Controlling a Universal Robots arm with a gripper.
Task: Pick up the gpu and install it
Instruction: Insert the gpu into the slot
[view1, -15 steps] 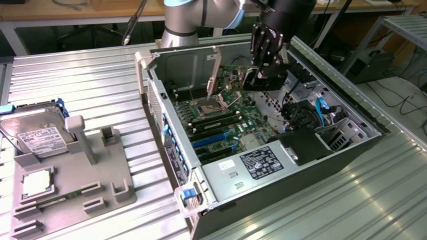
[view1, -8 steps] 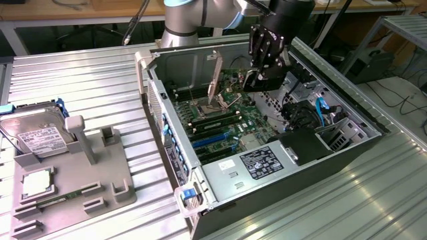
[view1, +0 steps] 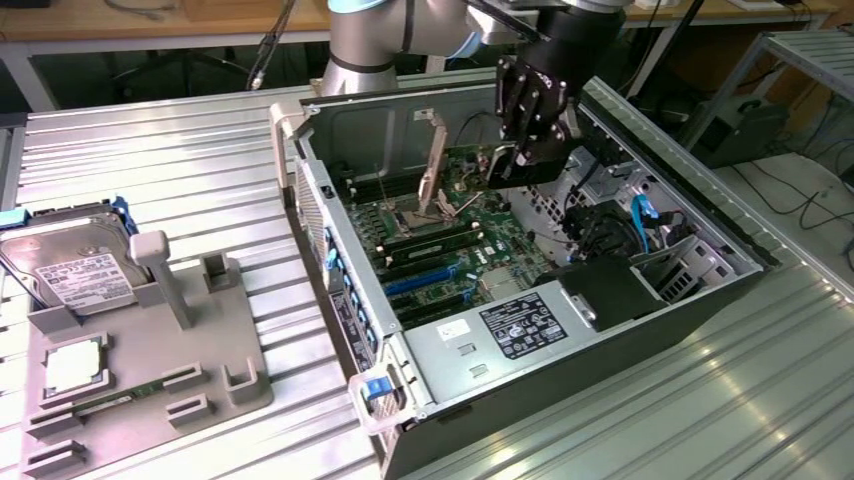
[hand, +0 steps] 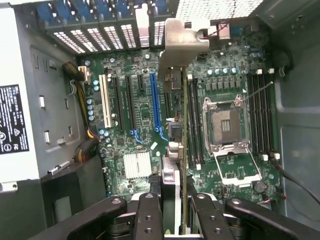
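Silver bracket (hand: 181, 42): the metal end of the gpu (view1: 525, 168). In the wrist view it points toward the case's rear slot openings, on the far side of the card from the gripper.
Gpu, place: inside the open computer case (view1: 350, 235), held edge-on above the motherboard (hand: 145, 107). It is just beside the CPU socket (hand: 225, 120), on the side toward the expansion slots.
Claw: the gripper (hand: 176, 212) is closed on the gpu, with a finger (hand: 150, 220) on each flat face and the card's thin edge running out between them.
Seating: from the exterior view the card looks to hang clear of the board, so I judge it is not in a slot yet.
Slots: a long blue slot (hand: 155, 107) and several black ones lie on the far side of the card from the CPU socket.
Handling: probably light and stiff, but thin and fragile. The bare circuitry will not take squeezing or knocks.
Weight: the bracket end is likely the heavier one, so the card could tip in a pinch taken far from it.
Where to hold: the flat faces near the upper edge, as it is held now, well away from the contact edge.
Elsewhere: a hard drive (view1: 67, 265) lies on a grey fixture outside the case, well apart from the CPU socket.
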